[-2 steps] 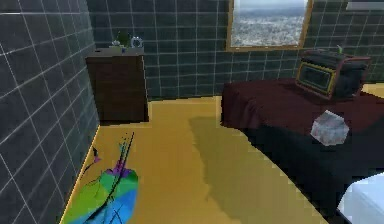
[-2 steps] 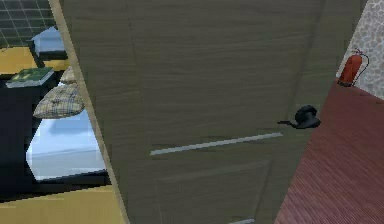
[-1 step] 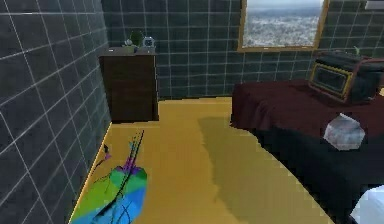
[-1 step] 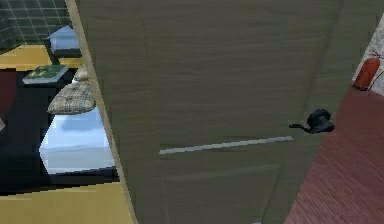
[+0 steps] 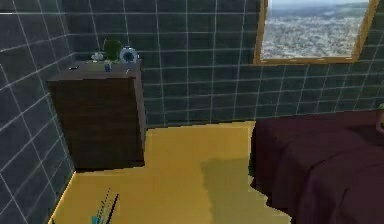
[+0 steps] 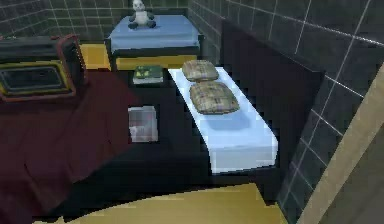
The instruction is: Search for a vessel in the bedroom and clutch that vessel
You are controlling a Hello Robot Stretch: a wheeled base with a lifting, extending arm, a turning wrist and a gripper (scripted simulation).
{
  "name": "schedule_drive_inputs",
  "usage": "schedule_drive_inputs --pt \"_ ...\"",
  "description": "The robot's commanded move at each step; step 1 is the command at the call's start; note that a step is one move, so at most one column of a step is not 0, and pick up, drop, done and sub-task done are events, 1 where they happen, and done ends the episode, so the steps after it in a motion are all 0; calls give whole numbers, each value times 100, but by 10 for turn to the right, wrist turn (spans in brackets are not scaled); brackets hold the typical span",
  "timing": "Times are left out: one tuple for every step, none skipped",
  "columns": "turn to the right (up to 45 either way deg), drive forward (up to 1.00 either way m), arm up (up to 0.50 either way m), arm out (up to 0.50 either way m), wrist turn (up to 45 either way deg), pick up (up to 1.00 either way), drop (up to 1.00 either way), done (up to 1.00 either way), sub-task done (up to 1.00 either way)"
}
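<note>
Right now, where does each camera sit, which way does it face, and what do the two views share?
Forward view: on the robot, facing ahead and somewhat down at a dresser, a window, yellow floor and a bed; own body seen: none.
Arm side view: on the robot's body, facing out to the arm's side across the bed and its pillows; own body seen: none.
Shared: the dark red bed, at the forward view's right.

The bedroom is dim, with daylight showing in the window [image 5: 312,30] at the forward view's upper right. A soft darker shadow lies on the yellow floor [image 5: 180,150] beside the bed [image 5: 320,165]. In the arm side view the white sheet [image 6: 240,135] is brightest, the headboard [image 6: 265,75] nearly black.
</note>
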Motion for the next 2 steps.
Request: schedule_drive_inputs --pt "0 100 0 0 0 0 0 0 0" --pt "-30 0 0 0 0 0 0 0 0"
